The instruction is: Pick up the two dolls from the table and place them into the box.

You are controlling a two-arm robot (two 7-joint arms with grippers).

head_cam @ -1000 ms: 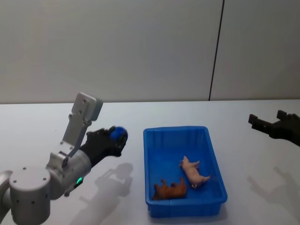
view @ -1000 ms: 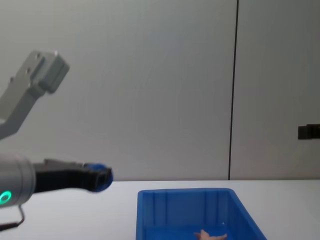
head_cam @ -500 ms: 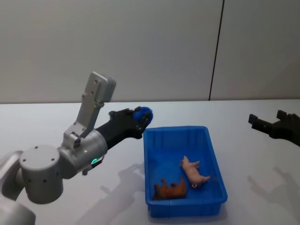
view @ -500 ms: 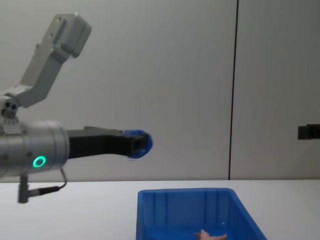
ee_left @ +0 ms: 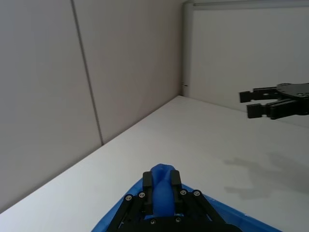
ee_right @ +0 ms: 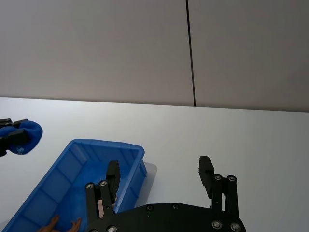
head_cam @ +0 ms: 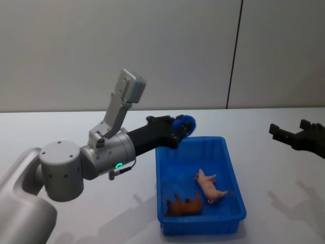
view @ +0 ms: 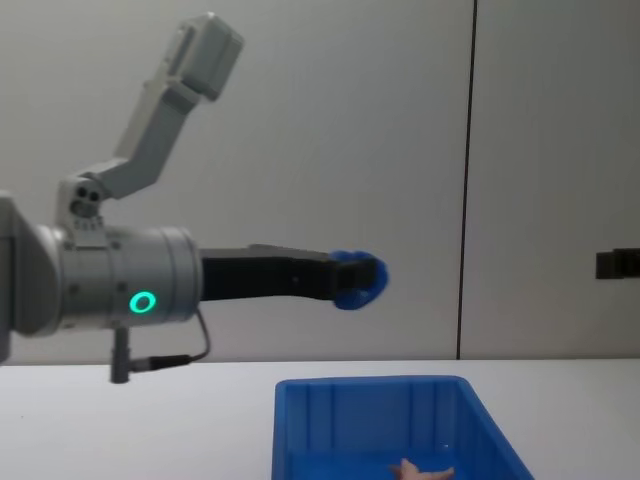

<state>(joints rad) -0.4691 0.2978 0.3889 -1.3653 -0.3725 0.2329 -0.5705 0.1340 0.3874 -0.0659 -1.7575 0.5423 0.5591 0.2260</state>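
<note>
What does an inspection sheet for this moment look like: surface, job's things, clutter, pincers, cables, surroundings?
Surface: white table, bare around the bin.
Job's things: blue box on the table; pink doll lying inside it; blue doll held in the air above the box's far-left corner.
Clutter: brown toy animal lying in the box beside the pink doll.
Pincers: left pincer shut on the blue doll; right pincer open, empty, hanging above the table at the robot's right.
Cables: short black cable under the left forearm.
Surroundings: grey wall panels with a dark vertical seam.
</note>
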